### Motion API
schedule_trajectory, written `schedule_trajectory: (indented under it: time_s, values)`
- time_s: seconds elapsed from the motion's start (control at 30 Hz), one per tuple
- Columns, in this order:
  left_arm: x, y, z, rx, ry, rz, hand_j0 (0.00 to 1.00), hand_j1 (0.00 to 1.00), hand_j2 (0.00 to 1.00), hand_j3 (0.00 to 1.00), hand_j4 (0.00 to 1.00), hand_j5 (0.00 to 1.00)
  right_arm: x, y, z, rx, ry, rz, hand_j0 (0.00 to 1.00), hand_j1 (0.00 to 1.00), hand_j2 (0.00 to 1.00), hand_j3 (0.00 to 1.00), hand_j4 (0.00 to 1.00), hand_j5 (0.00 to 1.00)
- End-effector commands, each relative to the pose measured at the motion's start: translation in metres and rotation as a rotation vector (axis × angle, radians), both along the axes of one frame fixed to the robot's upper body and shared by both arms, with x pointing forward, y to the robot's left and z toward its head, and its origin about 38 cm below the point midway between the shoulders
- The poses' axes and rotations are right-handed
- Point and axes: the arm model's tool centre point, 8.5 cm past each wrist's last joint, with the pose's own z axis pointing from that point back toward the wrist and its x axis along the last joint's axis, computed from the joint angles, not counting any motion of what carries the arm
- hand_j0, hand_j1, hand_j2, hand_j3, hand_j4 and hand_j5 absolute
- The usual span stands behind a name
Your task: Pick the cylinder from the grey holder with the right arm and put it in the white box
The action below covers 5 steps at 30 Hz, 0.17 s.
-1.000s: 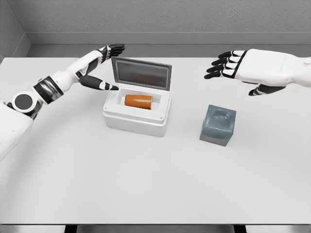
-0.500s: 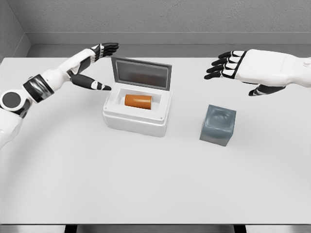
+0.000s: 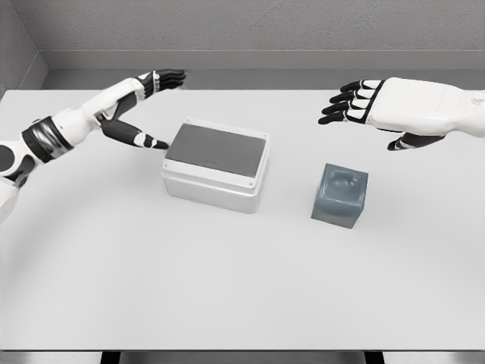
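Head view: left arm comes in from approx 9 o'clock, stretched toward the centre. Left robot hand (image 3: 140,106) is spread wide, holding nothing; upper fingers (image 3: 168,76) point toward 3 o'clock near the back edge of the worktop (image 3: 227,288), thumb (image 3: 140,139) angled down w/ its tip just beside the box's left rear corner; contact can't be told.

Right arm enters from 3 o'clock, forearm roughly level. Right robot hand (image 3: 379,106) hovers palm down w/ dark fingers extended toward 9 o'clock, relaxed, gripping nothing; thumb hangs beneath. It sits at approx 12 o'clock of the grey holder (image 3: 340,196), well apart from it.

White box (image 3: 216,167) stands left of centre, its dark grey lid (image 3: 218,148) lying flat and shut on top. The cylinder isn't visible anywhere; whether it lies inside the shut box can't be told. Grey holder is at approx 3 o'clock of the box, near but not touching, its top recess showing nothing in it. Nothing lies btwn box and holder. Grey wall runs behind the worktop.
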Motion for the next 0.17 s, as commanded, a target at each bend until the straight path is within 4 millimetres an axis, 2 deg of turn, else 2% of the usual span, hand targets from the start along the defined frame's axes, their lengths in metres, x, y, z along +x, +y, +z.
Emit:
schedule_trajectory:
  time_s: [0.0,0.13]
  values:
    - [-0.003,0.011,0.006,-0.003,-0.002,0.011,1.0,1.0,1.0,1.0,1.0,1.0,0.0,0.0,0.001,0.005,0.002,-0.001,1.0,1.0,1.0,1.0,1.0,1.0]
    - [0.0,0.061,-0.01,0.047,0.049,0.139,1.0,1.0,1.0,1.0,1.0,1.0,0.0,0.0,0.0,0.005,0.003,-0.001,1.0,1.0,1.0,1.0,1.0,1.0]
